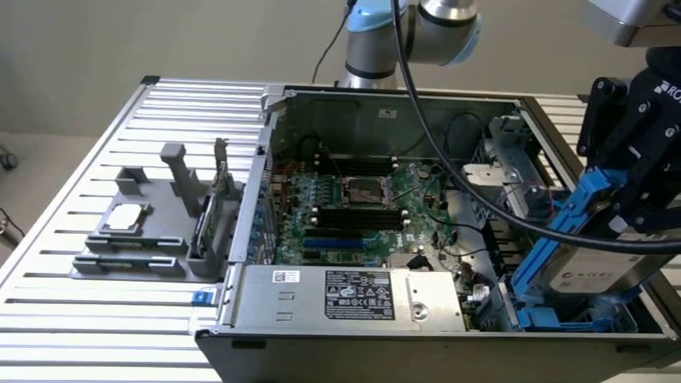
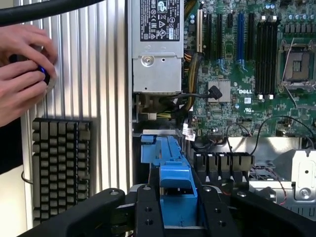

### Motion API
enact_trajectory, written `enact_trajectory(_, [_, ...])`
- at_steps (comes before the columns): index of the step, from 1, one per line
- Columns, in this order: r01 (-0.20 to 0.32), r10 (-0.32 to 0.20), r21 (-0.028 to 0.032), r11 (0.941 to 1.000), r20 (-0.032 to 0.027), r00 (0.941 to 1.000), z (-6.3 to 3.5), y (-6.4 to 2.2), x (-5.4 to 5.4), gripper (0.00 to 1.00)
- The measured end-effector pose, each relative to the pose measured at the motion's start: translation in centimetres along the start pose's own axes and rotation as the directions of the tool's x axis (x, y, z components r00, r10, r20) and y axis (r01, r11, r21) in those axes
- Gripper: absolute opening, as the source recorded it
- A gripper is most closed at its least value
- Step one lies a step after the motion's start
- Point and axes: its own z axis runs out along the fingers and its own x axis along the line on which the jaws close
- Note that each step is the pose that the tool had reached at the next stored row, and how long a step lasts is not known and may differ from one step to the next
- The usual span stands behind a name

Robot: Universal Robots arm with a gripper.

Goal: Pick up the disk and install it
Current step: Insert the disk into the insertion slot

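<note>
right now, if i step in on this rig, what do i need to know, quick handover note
Gripper: shut on the disk, clamping its blue carrier.
Disk: lifted and tilted, with its lower end down by the blue drive bay in the open computer case. That is the corner on the exterior view's right, past the power-supply box. I cannot tell whether it touches the bay.
Done: the pick-up.
Left: the disk is not yet seated in the bay.
Note: a person's hands are beside the case, near a keyboard.
</note>
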Motion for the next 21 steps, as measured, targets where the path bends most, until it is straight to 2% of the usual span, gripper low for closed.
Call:
enact_trajectory(2, [0.000,0.000,-0.0038,1.0000,0.0015,1.0000,0.09,-0.07,-0.02,0.32])
enact_trajectory(9, [0.000,0.000,-0.0071,1.0000,0.0036,1.0000,0.49,-0.53,-0.11,0.32])
enact_trajectory(14, [0.001,-0.001,-0.0228,0.9997,0.0045,1.0000,0.82,-0.56,-0.12,0.32])
enact_trajectory(21, [0.001,-0.001,-0.0242,0.9997,0.0064,1.0000,0.89,-0.86,-0.21,0.32])
